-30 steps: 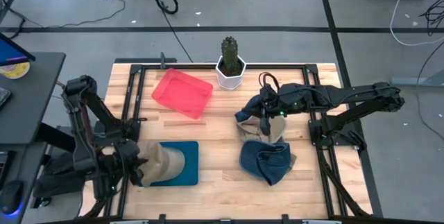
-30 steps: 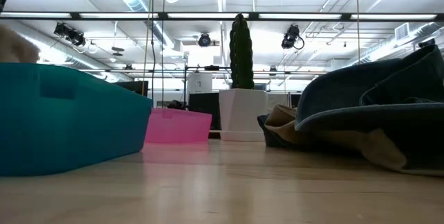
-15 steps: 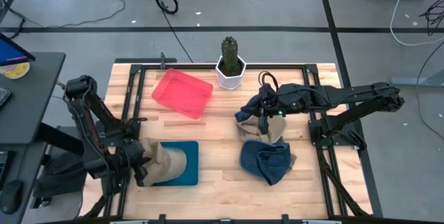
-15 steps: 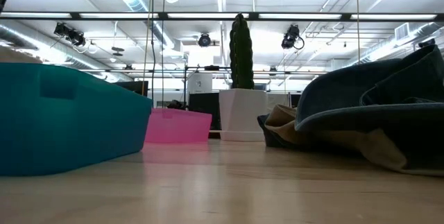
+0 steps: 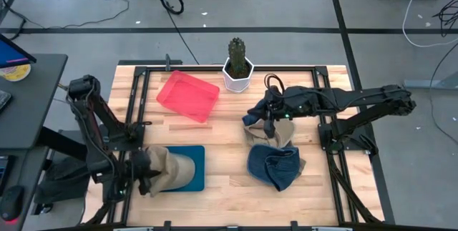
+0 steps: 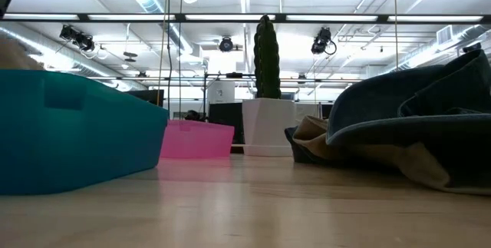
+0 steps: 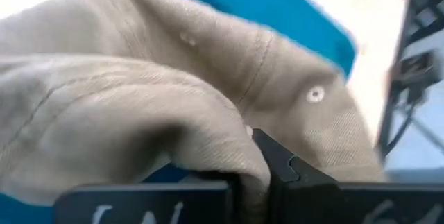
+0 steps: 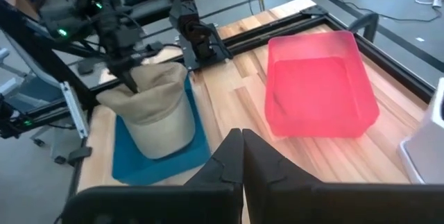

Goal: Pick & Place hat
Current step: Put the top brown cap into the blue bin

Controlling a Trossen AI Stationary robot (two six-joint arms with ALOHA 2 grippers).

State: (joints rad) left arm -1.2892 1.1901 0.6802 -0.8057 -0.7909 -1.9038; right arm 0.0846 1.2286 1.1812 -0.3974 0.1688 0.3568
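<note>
Spreading under everything is the pale planked wooden surface (image 5: 222, 138), rectangular inside a black metal frame. At its seven o'clock corner is lying a shallow blue plastic tray (image 5: 192, 168), and a soft tan cloth hat (image 5: 166, 166), domed and stitched in panels, is sitting in it. The left hand (image 5: 142, 174) is pinching the hat's folded fabric edge between nearly closed fingers. At four o'clock a crumpled navy hat (image 5: 273, 166) is resting near a tan one (image 5: 261, 132). At eleven o'clock a glossy pink tray (image 5: 188, 96) is lying tilted. At twelve o'clock a ribbed green cactus in a white faceted pot (image 5: 237, 74) is standing. The right hand (image 5: 266, 114), fingers fully together and holding nothing, is hovering at two o'clock.
</note>
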